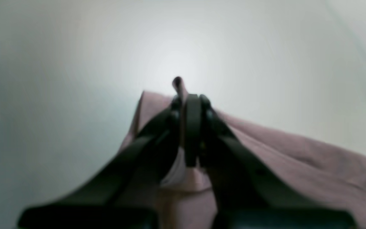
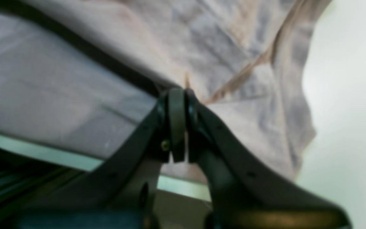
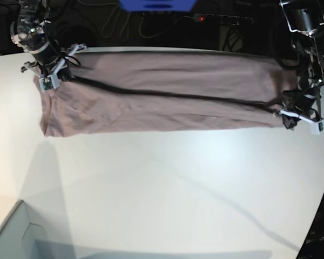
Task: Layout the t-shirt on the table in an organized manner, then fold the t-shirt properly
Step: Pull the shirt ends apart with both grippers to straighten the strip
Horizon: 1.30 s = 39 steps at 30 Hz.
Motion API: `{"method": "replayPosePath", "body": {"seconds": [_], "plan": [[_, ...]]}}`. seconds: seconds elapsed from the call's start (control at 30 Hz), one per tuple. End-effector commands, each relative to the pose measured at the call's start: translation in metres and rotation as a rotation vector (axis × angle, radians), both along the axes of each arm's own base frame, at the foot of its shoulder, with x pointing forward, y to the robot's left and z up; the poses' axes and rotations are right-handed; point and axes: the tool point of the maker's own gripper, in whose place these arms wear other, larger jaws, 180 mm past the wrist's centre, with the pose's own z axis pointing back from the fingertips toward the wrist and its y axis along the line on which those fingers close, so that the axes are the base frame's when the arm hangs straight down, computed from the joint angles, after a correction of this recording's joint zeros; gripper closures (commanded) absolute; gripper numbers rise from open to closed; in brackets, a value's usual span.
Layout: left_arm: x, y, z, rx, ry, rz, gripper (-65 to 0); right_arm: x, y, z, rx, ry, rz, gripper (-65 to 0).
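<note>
Shirt (image 3: 162,91) lies stretched as a long band across the far half of the table (image 3: 167,189), running from about 10 o'clock to 3 o'clock in the base view, with a dark fold line along its length.

Left gripper (image 1: 191,98): pressed together, pinching a nub of cloth that pokes out past the tips. It sits at the 3 o'clock end of the band.

Right gripper (image 2: 178,95): also pressed together on fabric, at a seam or hem as far as the blurred wrist view shows. It is at the 10 o'clock end, and a loose flap hangs below it toward 8 o'clock.

Step in hand, as I judge it: holding the shirt taut by two ends to lay or fold it over.

To do it well:
- Move both arms together at matched height, so tension stays even and neither pinch slips.
- Keep the band parallel to the far table edge and avoid twisting the wrists.
- Lower until the cloth rests flat before releasing.
- Watch the slack flap at 8 o'clock, which will probably need smoothing afterward.
</note>
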Motion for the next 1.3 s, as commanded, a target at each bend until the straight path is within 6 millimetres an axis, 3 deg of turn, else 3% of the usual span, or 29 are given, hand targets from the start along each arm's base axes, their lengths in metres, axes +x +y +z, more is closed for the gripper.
{"method": "replayPosePath", "body": {"seconds": [0.0, 0.2, 0.23, 0.37, 0.43, 0.63, 0.77, 1.07, 1.13, 1.27], "plan": [[0.009, 0.008, 0.015, 0.016, -0.051, 0.007, -1.3, 0.010, -0.002, 0.008, 0.003, -0.041, 0.002, 0.0], [0.000, 0.008, 0.007, 0.012, -0.021, 0.005, -3.0, 0.011, -0.002, 0.001, 0.013, -0.027, -0.004, 0.0], [-0.001, 0.008, 0.006, 0.013, -0.019, 0.008, -5.7, 0.011, -0.002, 0.001, 0.013, -0.027, -0.004, 0.0], [-0.009, 0.009, 0.001, 0.013, 0.001, 0.011, -26.2, 0.011, -0.001, 0.002, 0.014, -0.028, -0.004, 0.0], [-0.016, 0.008, -0.003, 0.011, 0.014, 0.011, -32.4, 0.015, -0.001, 0.003, 0.014, -0.038, -0.004, 0.0], [-0.023, 0.007, -0.006, 0.010, 0.022, 0.007, -32.6, 0.020, -0.002, 0.005, 0.012, -0.046, -0.003, 0.0], [-0.037, 0.023, -0.007, 0.014, 0.031, 0.054, -32.8, 0.019, -0.001, 0.004, 0.010, -0.041, -0.001, -0.1], [-0.059, 0.022, -0.021, -0.008, 0.067, 0.089, -33.2, 0.015, 0.008, 0.009, 0.011, -0.046, 0.028, -26.1], [-0.064, 0.022, -0.024, -0.009, 0.076, 0.090, -37.4, 0.018, 0.004, 0.021, -0.006, -0.079, 0.027, -29.0], [-0.066, 0.015, -0.029, -0.029, 0.081, 0.093, -52.2, 0.023, 0.005, 0.047, -0.028, -0.145, 0.017, -30.2]]}}
